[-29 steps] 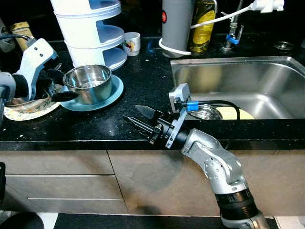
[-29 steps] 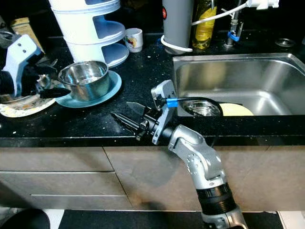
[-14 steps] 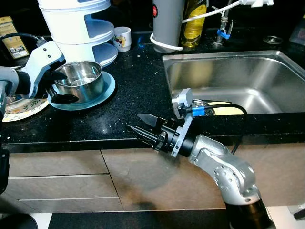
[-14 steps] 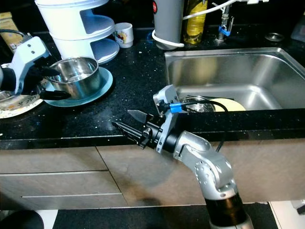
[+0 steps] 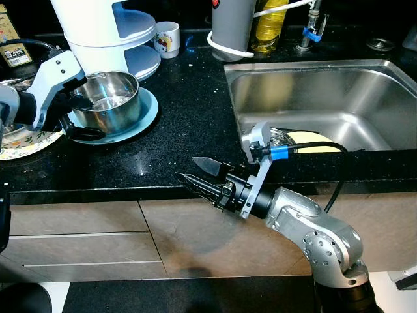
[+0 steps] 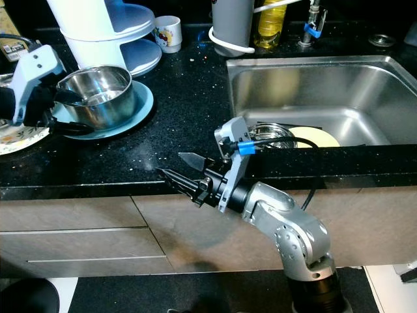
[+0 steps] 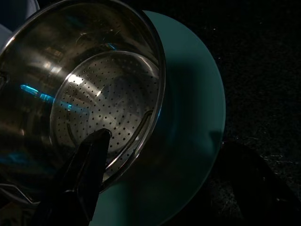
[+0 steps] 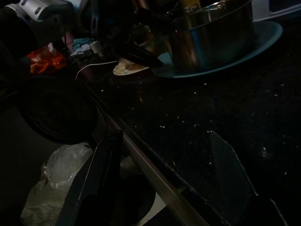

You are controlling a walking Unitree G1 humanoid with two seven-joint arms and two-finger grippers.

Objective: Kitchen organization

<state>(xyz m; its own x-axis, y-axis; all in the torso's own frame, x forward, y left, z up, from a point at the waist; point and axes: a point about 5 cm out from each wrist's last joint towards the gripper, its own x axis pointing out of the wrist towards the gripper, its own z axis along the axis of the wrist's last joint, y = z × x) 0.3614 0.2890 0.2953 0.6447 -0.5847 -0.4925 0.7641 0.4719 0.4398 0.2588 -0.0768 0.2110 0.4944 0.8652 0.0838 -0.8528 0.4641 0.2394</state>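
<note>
Partly hidden, left end effector (image 5: 83, 116) straddles the steel pot (image 5: 107, 101) rim.

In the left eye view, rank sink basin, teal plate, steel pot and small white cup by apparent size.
Largest to smallest:
1. sink basin
2. teal plate
3. steel pot, close to the plate, which it partly covers, so unsure
4. small white cup, farther back, so its real size is unsure

A speckled black bench (image 5: 189, 117) holds a steel sink (image 5: 365, 85) at one end; pale drawers (image 5: 71, 241) sit beneath the bench.
</note>
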